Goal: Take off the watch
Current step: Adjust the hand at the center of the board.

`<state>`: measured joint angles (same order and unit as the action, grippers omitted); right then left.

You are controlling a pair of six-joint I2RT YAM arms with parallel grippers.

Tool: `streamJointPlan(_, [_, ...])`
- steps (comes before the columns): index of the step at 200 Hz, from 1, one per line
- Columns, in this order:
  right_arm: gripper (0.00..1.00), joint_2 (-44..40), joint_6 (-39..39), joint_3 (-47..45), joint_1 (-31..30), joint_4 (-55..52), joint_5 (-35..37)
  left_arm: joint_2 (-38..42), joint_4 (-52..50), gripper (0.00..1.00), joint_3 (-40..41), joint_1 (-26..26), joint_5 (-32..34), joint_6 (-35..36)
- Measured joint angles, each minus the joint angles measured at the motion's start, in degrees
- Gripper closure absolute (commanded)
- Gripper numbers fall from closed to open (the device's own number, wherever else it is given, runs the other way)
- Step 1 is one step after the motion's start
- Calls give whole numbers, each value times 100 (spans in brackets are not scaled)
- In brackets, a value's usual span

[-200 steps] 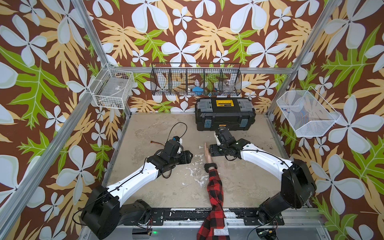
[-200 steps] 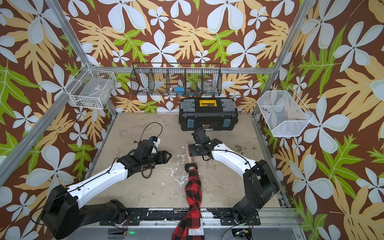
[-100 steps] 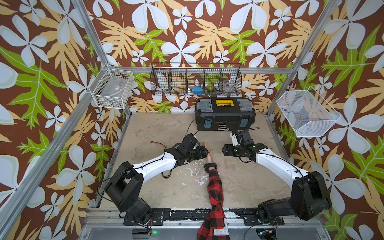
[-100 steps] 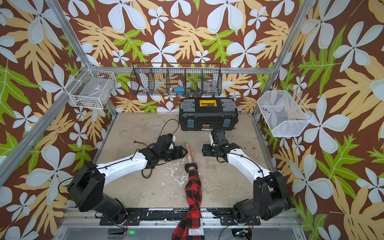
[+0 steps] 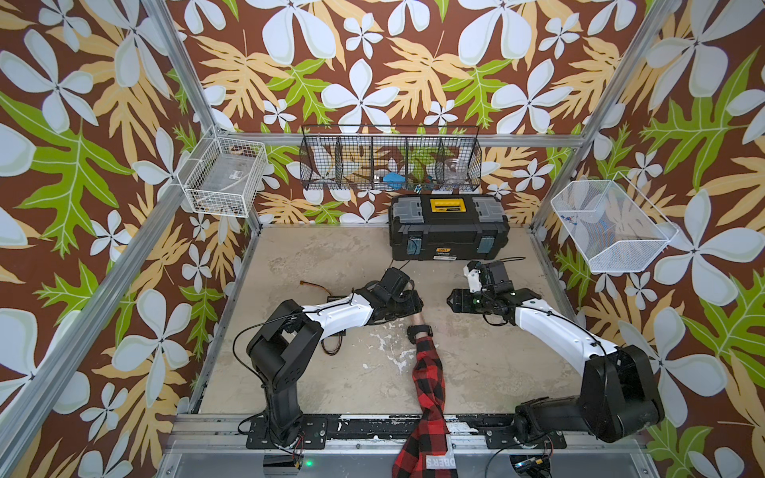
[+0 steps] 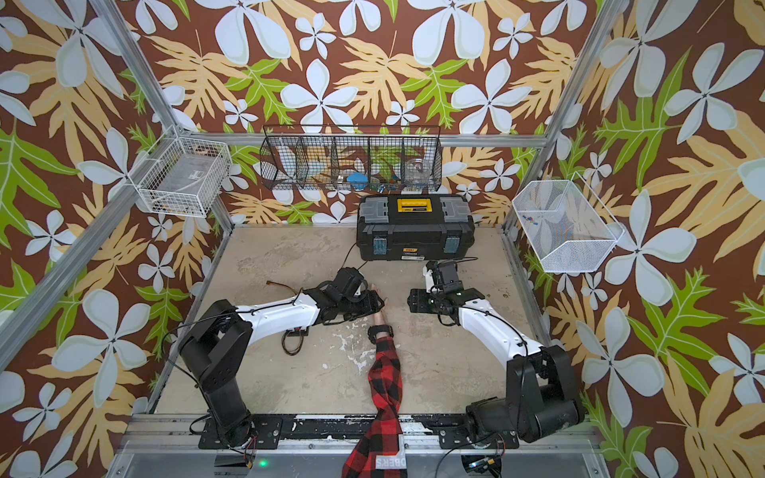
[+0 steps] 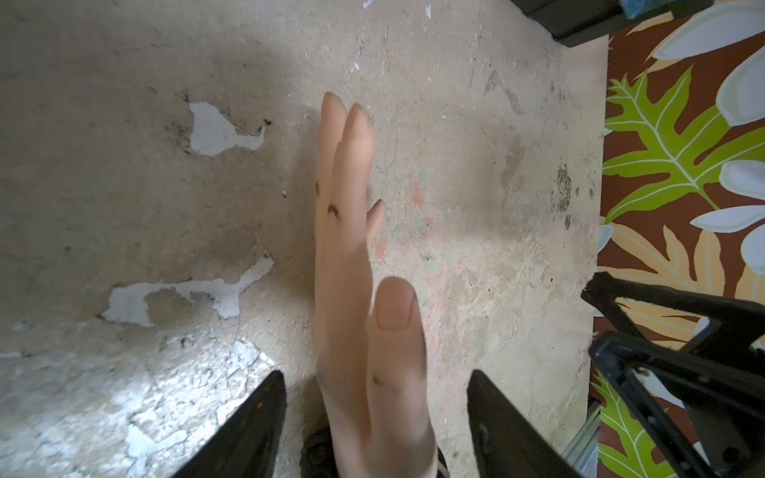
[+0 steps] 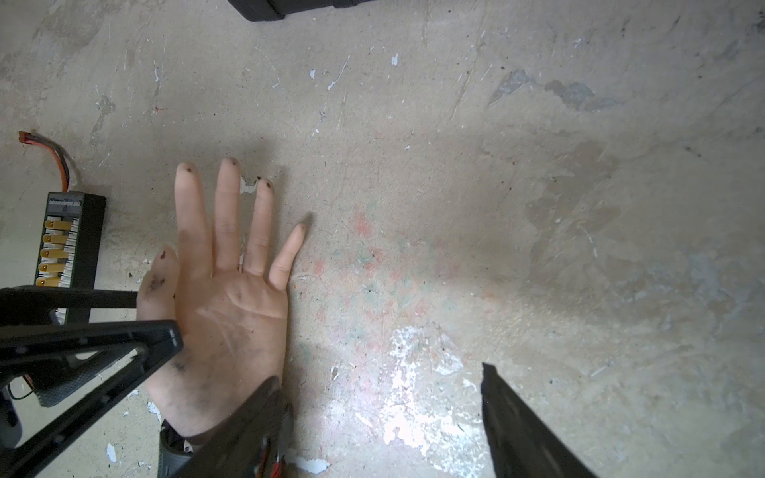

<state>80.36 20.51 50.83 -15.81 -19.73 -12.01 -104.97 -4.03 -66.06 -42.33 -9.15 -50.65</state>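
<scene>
Black wristwatch [image 5: 420, 332] looks light with a bendy strap, so pinch the strap beside the case; left gripper [image 7: 376, 374] gapes astride mannequin hand [image 7: 343, 248], right gripper [image 8: 379, 372] wide, empty.

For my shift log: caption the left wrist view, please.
Left gripper, jaws open, straddling the edge-on hand over a scuffed tabletop.

Only readable bit is the white tag [image 5: 441, 462] on the plaid sleeve [image 5: 428, 372]: upside down, ends in "BER'S", the start is unclear. The sticker [image 5: 443, 251] on the toolbox [image 5: 449, 238] and the label [image 8: 65, 203] on the board [image 8: 89, 248] are too small to read.
</scene>
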Motion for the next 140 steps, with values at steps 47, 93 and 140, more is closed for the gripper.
streamJointPlan(47, [24, -39, -39, -79, 4, 4, -26, -203, 184, 40, 4, -61, -90, -4])
streamJointPlan(93, [24, -90, -42, -164, 4, 4, -46, -155, 385, 54, 155, -74, -164, -17])
streamJointPlan(140, [24, -138, -42, -168, 7, 4, -46, 195, 538, 66, 363, -81, -208, -7])
